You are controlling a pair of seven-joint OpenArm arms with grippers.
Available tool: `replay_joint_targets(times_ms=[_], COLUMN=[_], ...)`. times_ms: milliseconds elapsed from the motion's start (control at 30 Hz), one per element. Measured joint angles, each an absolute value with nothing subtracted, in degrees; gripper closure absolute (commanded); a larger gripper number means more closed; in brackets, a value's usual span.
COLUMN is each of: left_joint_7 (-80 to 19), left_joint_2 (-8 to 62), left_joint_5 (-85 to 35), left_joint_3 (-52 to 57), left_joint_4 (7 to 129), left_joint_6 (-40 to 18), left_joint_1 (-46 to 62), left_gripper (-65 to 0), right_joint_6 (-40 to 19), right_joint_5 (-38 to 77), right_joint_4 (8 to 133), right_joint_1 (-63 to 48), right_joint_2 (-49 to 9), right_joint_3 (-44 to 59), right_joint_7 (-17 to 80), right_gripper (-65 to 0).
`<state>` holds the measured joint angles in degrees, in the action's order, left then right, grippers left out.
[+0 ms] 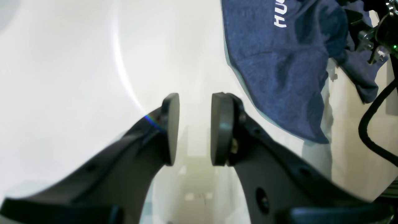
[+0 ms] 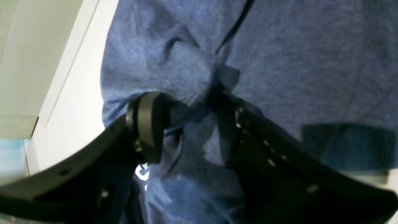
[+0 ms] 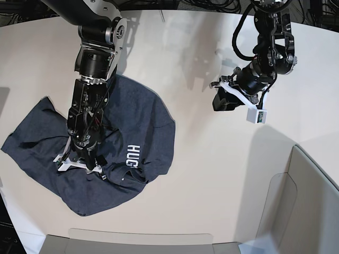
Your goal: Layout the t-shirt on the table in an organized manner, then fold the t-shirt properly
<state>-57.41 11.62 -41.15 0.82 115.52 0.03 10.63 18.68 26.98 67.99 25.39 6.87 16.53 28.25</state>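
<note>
T-shirt [image 3: 106, 153] lies crumpled on counter [image 3: 212, 174]; right tool [image 2: 186, 130] part open at a bunched fold, left tool [image 1: 195, 130] spread, empty, beside shirt. Risk: fold slips, bunching worsens.

One t-shirt [image 3: 106, 143] is lying crumpled on the single table [image 3: 212, 174]. Two arms are reaching over that table, each carrying one gripper: the right gripper [image 3: 79, 159] is sitting down on the t-shirt, and the left gripper [image 3: 220, 100] is hanging well apart from it. One block of white lettering [image 3: 133, 157] is showing on the cloth.
</note>
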Motion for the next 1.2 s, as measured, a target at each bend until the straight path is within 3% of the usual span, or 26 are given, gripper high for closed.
replay_joint_targets(times_ms=[200,267,400,733,1200], left_joint_7=[-57.3,-57.4,-57.1,-56.9,-56.6], left_joint_2=[11.6,11.3,9.4,5.0,1.6], left_joint_5=[-41.2,-41.1,-42.7,-55.6,-55.5], left_joint_3=[0.8,0.8,1.4,1.5,1.2], left_joint_4=[113.7,110.8,105.4,93.1,74.3], left_joint_6=[0.0,0.0,0.2,0.1,0.4], left_joint_1=[10.4,9.9,5.8,-2.5,-11.3], left_gripper=[-17.8,-17.8,-17.8,-17.8,-17.8], right_joint_6=[18.7,18.6,18.5,18.4,18.3], right_joint_5=[26.9,26.9,26.9,26.9,26.9], right_joint_4=[67.8,67.4,65.1,64.5,64.7], right_joint_1=[26.4,27.2,28.2,28.1,30.4], right_joint_2=[6.8,6.6,6.5,6.2,4.5], right_joint_3=[16.5,16.5,16.5,16.5,16.3], right_joint_7=[28.3,28.0,28.0,28.6,28.6], right_gripper=[-26.1,-19.7,0.0,0.0,0.0])
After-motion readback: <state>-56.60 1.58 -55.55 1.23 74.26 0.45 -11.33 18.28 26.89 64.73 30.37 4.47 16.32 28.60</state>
